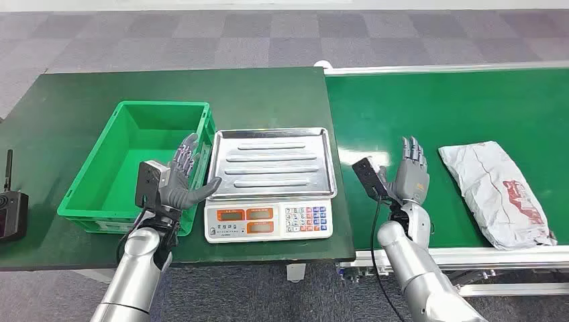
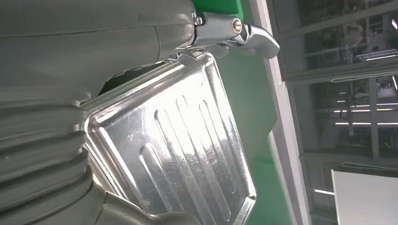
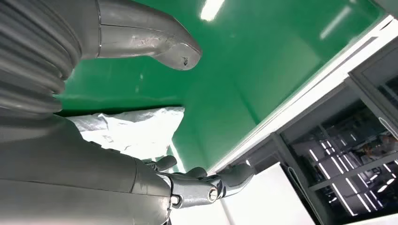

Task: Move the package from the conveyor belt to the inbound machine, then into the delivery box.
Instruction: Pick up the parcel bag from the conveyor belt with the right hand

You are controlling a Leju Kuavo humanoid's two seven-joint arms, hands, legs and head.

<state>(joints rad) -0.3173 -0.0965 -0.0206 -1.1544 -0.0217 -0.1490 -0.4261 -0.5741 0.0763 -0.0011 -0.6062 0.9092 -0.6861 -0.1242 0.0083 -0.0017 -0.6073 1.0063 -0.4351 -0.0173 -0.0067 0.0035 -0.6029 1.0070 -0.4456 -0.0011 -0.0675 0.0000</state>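
While still lying on the green conveyor belt in the head view, the package, a crumpled white poly mailer with red print, near the belt's front edge and apart from the right hand. That hand raised over the belt beside the bag, fingers spread and upright, holding nothing. Left hand likewise spread and holding nothing, hovering between the green delivery box and the steel tray of the inbound machine, a counter scale with keypad. Nothing visible inside the box; nothing on the tray. Small black device at the table's left edge.

Left wrist view: thick thumb and one finger apart over the ribbed, shiny tray, bare of any load.

Right wrist view: thumb and fingers wide apart, a corner of the white bag between them on the green belt, untouched.

Probably light, soft and floppy, with a slick film surface; likely to sag and slip from a fingertip pinch. Best taken across the middle of its width, fingers under one long edge and thumb on top.
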